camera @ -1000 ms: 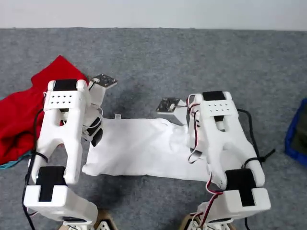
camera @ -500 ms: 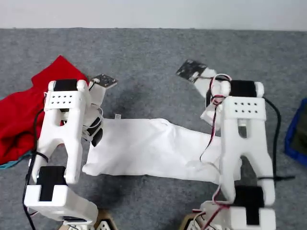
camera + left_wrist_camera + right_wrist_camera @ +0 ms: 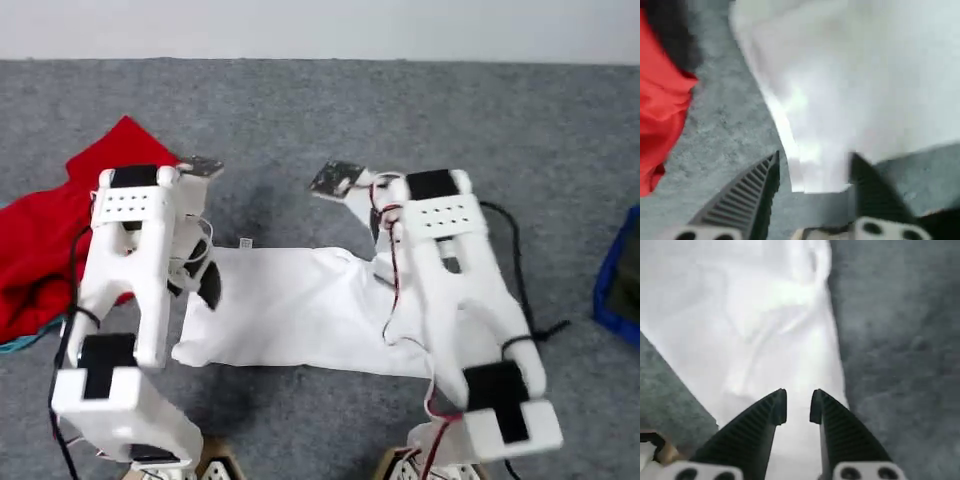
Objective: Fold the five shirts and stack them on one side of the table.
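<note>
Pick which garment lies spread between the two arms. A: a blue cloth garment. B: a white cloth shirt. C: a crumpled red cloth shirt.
B: the white cloth shirt lies flat on the grey carpet between the left arm and the right arm; the crumpled red cloth shirt sits aside.

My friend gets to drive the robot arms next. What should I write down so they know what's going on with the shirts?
Grippers: left gripper is open, with the edge of the white shirt between its fingers, not pinched. The right gripper is over the same shirt, jaws narrowly apart, holding nothing.
Things: the white shirt lies as a long strip mid-table. The red shirt is crumpled beside the left arm. A blue cloth sits at the far right edge.
Done: the white shirt looks partly folded; nothing is stacked.
Left: finish the white one, fold the others and stack them on one side.
</note>
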`<act>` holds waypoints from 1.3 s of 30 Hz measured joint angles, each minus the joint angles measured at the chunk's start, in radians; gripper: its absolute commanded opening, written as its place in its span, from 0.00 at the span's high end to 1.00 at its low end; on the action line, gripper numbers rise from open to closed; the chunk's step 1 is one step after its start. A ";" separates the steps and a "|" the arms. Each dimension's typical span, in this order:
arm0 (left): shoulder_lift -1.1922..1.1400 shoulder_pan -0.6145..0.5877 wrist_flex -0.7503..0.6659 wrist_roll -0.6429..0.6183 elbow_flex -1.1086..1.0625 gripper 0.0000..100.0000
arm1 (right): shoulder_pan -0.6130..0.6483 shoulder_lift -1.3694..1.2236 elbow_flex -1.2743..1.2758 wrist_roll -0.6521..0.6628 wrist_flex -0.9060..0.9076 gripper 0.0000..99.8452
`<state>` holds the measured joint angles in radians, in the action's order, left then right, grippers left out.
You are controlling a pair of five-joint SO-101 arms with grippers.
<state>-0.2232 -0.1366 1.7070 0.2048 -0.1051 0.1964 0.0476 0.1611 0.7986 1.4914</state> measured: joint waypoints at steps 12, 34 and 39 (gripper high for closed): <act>-0.400 -0.052 0.017 -0.167 0.241 0.72 | -0.376 0.219 0.000 0.164 0.058 0.91; -0.600 -0.048 0.041 0.074 0.385 0.99 | -0.750 0.230 0.052 0.232 0.058 0.91; -0.554 -0.040 0.043 0.074 0.379 0.99 | -0.753 0.230 0.152 0.233 0.058 0.91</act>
<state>-0.7772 -0.1765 1.7499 0.2785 0.2739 -0.5570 0.2777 0.3130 1.0319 1.5497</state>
